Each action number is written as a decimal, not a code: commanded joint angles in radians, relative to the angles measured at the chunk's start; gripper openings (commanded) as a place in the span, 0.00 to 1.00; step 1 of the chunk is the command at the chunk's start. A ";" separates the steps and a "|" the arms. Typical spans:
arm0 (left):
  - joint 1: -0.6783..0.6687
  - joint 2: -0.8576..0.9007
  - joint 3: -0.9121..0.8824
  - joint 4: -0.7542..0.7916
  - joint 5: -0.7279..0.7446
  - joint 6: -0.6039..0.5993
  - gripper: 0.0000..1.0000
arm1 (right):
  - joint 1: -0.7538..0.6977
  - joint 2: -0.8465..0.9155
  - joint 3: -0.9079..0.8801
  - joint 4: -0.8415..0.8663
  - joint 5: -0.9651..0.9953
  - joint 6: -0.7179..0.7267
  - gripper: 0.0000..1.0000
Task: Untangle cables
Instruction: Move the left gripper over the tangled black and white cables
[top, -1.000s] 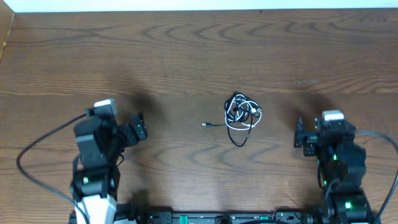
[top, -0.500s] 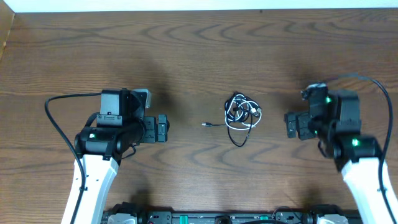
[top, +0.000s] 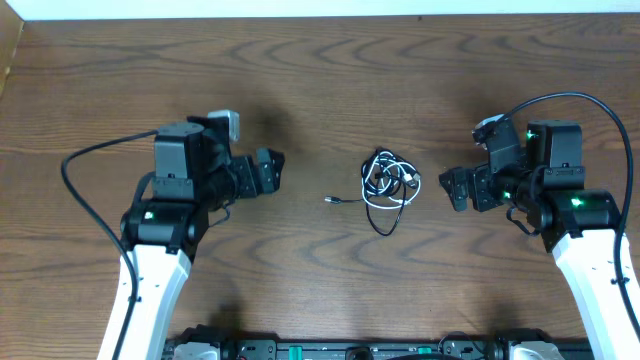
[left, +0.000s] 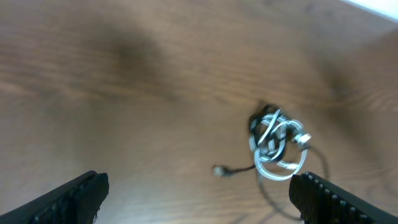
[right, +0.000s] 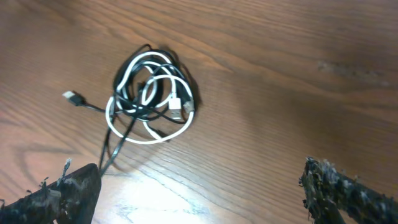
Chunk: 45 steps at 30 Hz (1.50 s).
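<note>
The cables lie in one tangled bundle at the middle of the wooden table, a white cord looped through black ones, with a black end trailing left to a small plug. My left gripper hovers to the left of the bundle, open and holding nothing. On the other side my right gripper also stands open, close to the bundle's right edge. In the left wrist view the bundle sits ahead between the wide fingers. The right wrist view shows the same tangle ahead and to the left.
Bare wooden tabletop surrounds the bundle. Thick black cords run from each arm. The table's far edge meets a white strip at the top.
Both arms have swung up from the near edge and moved inward toward the bundle, left gripper going right, right gripper going left. The cables have not moved.
</note>
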 joint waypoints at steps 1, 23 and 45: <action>-0.002 0.064 0.041 0.025 0.040 -0.080 0.98 | -0.004 -0.002 0.017 0.006 -0.050 -0.003 0.99; -0.383 0.610 0.314 0.090 -0.224 -0.053 0.98 | -0.004 -0.002 0.017 -0.026 0.253 0.247 0.99; -0.520 0.830 0.314 0.245 -0.123 -0.224 0.84 | -0.004 -0.002 0.017 -0.029 0.239 0.246 0.99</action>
